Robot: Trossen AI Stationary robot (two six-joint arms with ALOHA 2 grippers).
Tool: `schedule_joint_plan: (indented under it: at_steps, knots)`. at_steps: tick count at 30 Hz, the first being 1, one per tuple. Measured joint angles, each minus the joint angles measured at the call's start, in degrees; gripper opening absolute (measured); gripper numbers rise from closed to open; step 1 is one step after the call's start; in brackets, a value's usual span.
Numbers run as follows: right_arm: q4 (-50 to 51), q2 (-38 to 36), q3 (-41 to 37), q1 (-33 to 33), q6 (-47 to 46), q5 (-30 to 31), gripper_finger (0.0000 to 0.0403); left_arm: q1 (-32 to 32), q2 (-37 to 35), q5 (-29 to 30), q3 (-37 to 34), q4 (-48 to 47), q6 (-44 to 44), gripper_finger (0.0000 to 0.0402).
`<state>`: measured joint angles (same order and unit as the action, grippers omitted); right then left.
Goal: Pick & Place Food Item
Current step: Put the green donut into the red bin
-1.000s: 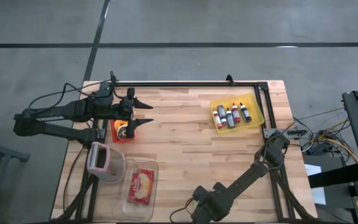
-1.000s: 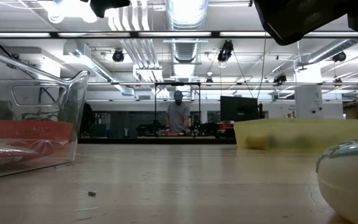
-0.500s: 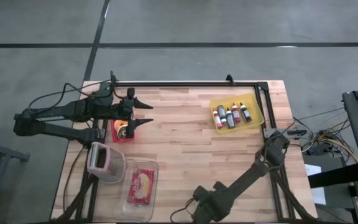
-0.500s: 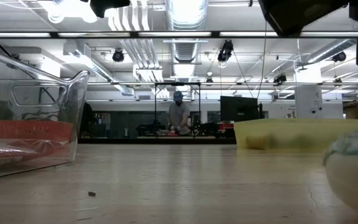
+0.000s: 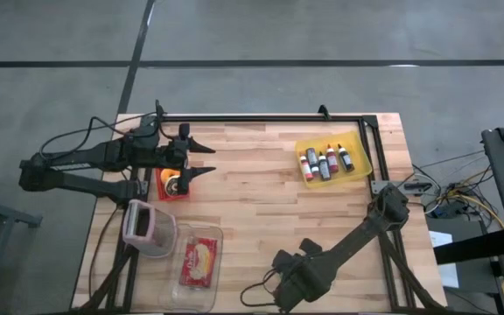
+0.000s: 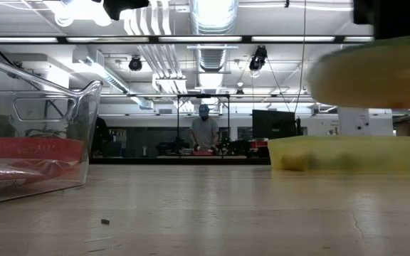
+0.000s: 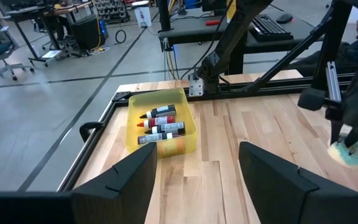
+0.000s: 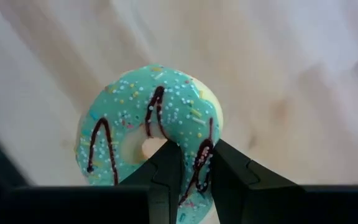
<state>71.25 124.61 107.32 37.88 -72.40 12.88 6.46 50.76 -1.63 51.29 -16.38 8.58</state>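
Note:
The food item is a teal-frosted donut [image 8: 129, 124] with chocolate drizzle and sprinkles. My right gripper [image 8: 194, 158] is shut on it, near the table's near edge. In the high view the right arm's wrist [image 5: 291, 278] hides the donut. In the low view it is a blurred shape [image 6: 372, 71] well above the tabletop; the left wrist view shows the donut [image 7: 352, 155] under the right gripper [image 7: 344, 134]. My left gripper [image 5: 210, 160] hangs open at the far left, above a red tray [image 5: 166, 188], touching nothing. My right gripper pinches one side of the donut's ring [image 8: 197, 155] between its two fingers. One fingertip [image 8: 166, 158] stands at the hole and the other [image 8: 225, 165] at the outer rim. The fingers come from above, pointing steeply down. The donut is lifted clear of the table, frosting up.
A yellow bin [image 5: 361, 162] with several small bottles stands at the far right. At the near left are a clear container [image 5: 215, 262] holding a red packet and a pink-rimmed container [image 5: 147, 226]. Bare wood [image 5: 269, 206] lies between them. A person stands far off in the room [image 6: 204, 131].
My right gripper has risen with the donut and rolled a little, moving slightly away from the near edge. The donut, resting on the table a second ago, is now lifted clear and high in the low view.

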Motion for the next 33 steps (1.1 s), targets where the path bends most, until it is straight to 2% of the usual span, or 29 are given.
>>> schedule_joint_plan:
  at_steps: [4,9,19,24,31,33]
  knots:
    - [0.12,-1.38,-0.08,-0.62,6.38,7.75,0.0063,-0.01,0.0,0.0,0.0,0.0,-0.01,0.0232]
    - [-0.02,-2.66,-0.31,-2.25,13.06,12.12,0.0063,0.0,0.0,0.0,0.0,0.01,0.0,0.0232]
    - [0.65,-3.41,-1.61,-10.71,30.08,13.27,0.0063,0.0,0.0,0.0,0.0,0.01,0.0,0.0232]
    - [1.3,-4.54,-2.2,-17.07,34.24,14.53,0.0063,0.0,0.0,0.0,0.0,0.0,-0.02,0.0232]
    - [1.44,-5.19,-2.92,-24.32,32.76,30.39,0.0063,0.0,0.0,0.0,0.0,0.0,0.0,0.0232]
    - [1.36,-5.22,-2.93,-25.63,32.69,32.21,0.0063,0.0,0.0,-0.02,0.0,0.0,-0.01,0.0232]
